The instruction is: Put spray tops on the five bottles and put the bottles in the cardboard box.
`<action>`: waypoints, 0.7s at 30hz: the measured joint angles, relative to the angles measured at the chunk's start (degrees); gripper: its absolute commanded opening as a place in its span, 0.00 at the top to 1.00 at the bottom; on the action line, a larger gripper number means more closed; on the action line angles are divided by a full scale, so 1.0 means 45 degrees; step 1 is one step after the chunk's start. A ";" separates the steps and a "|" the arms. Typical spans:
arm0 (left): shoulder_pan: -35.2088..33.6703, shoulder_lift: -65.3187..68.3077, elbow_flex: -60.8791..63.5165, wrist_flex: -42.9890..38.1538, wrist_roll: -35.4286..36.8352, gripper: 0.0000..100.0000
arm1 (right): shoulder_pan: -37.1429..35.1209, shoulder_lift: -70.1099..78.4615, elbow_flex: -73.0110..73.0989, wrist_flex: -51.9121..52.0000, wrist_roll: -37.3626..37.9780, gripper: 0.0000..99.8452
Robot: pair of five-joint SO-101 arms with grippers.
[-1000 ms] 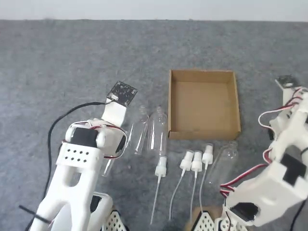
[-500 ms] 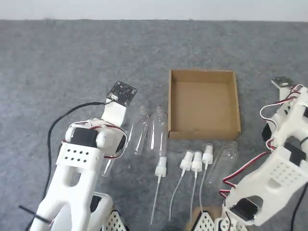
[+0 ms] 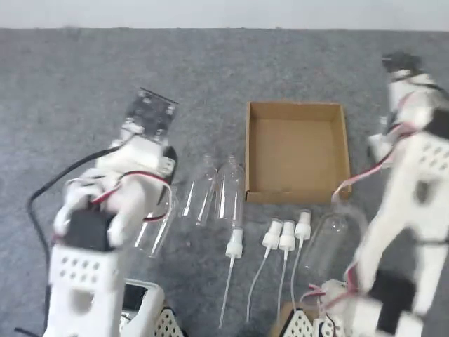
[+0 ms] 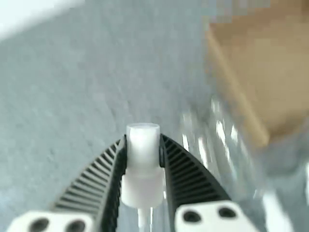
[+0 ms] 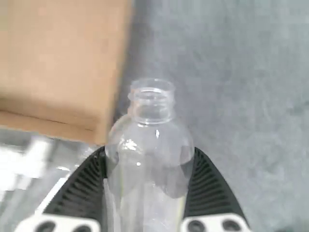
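- two grippers loaded: left gripper [image 4: 142, 140] clamped on white plastic spray top [image 4: 142, 166], right gripper [image 5: 148, 157] clamped round clear plastic bottle [image 5: 150, 130], neck exposed for capping.
- brown cardboard box [image 3: 297, 196] sits near, left of bottle.

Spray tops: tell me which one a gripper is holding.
The spray top pinched in the left gripper; the other four lie loose on the table.
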 measured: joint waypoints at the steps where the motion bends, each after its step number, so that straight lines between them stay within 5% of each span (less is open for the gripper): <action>1: 0.0000 -0.0195 -0.0586 0.0156 0.0254 0.99 | -0.0762 -0.0840 0.0547 -0.0137 -0.0391 1.00; 11: 0.0000 -0.0840 -0.6134 -0.0274 0.3497 0.99 | -0.9377 -0.6037 0.6447 -0.3810 -0.3692 1.00; 21: 0.0000 -0.0938 -0.6857 -0.2149 0.6076 0.99 | -1.2620 -0.6252 1.0276 -0.8987 -0.4103 0.99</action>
